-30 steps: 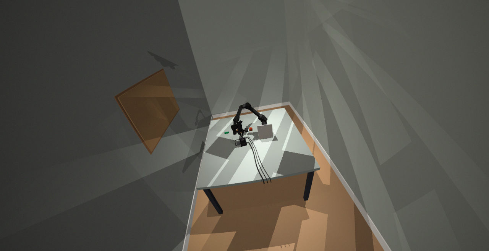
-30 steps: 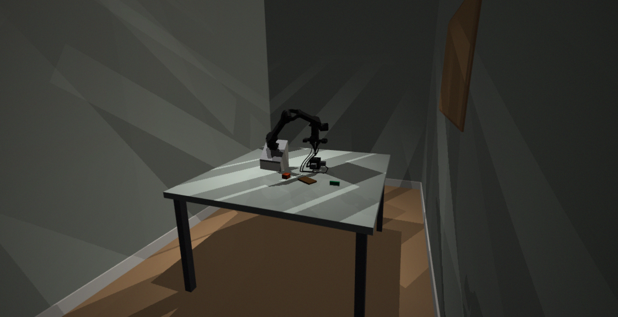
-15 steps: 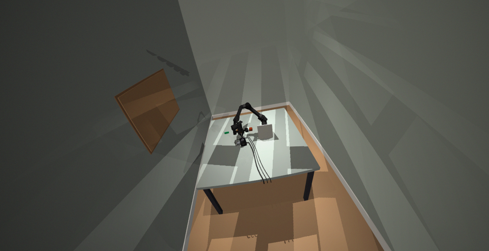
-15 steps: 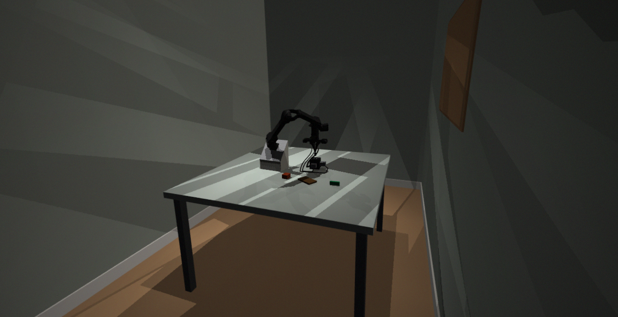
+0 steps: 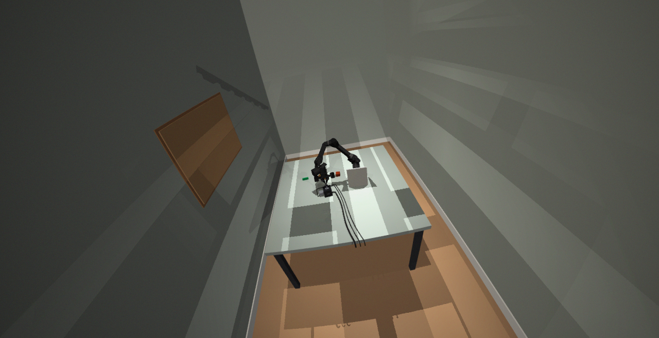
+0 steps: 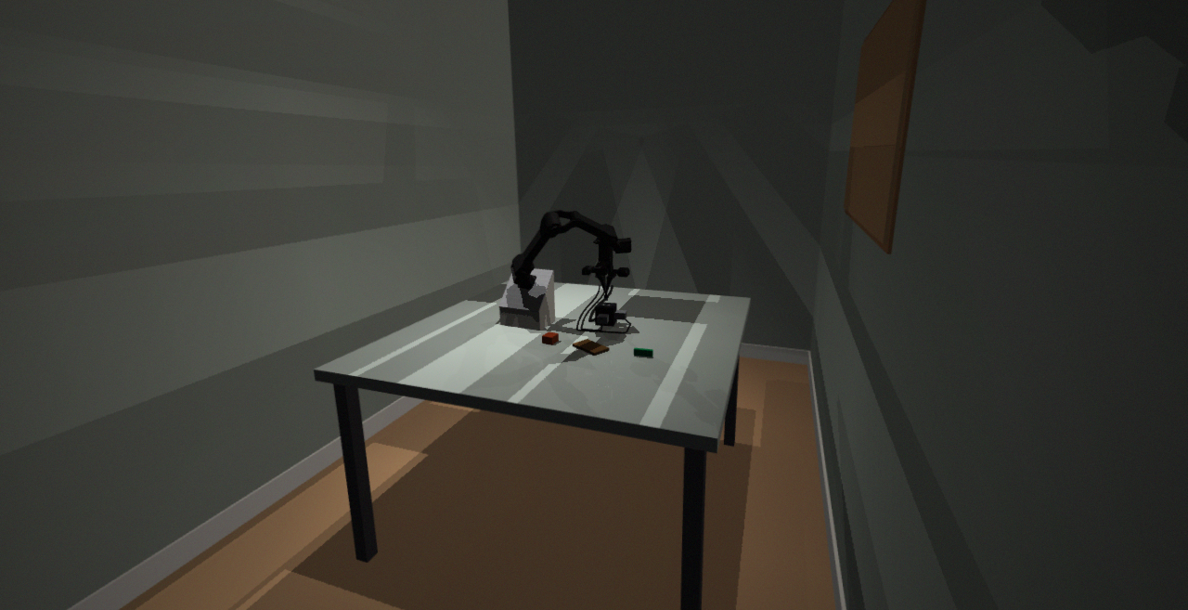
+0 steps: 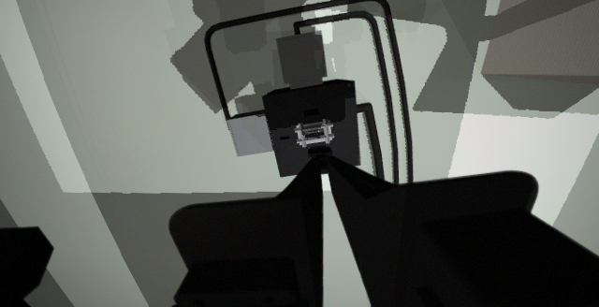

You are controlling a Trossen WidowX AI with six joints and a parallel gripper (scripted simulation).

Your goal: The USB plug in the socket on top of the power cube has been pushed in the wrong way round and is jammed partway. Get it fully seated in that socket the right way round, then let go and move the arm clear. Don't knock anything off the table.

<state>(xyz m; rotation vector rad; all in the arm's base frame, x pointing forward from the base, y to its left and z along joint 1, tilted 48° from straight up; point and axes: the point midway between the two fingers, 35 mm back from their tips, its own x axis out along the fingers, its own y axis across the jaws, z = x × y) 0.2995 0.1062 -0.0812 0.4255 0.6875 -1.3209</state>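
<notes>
The black power cube (image 5: 327, 191) (image 6: 606, 312) (image 7: 281, 157) stands on the table, with grey plugs on two sides. On its top a pale metal socket outline (image 7: 314, 133) shows, with no plug body over it. My gripper (image 5: 325, 183) (image 6: 606, 295) (image 7: 322, 164) points down just above the cube. In the wrist view its tips overlap the cube's near edge, beside the socket. It is shut on something small, which I take to be the USB plug. The fingers hide it almost wholly, so which way round it is cannot be told.
A red block (image 5: 337, 174) (image 6: 549, 339), a brown flat piece (image 6: 590, 347) and a green block (image 5: 305, 178) (image 6: 642, 352) lie near the cube. A pale box (image 5: 357, 177) (image 6: 546, 291) stands by the arm's base. Black cables (image 5: 346, 218) (image 7: 391, 110) loop around the cube to the table edge.
</notes>
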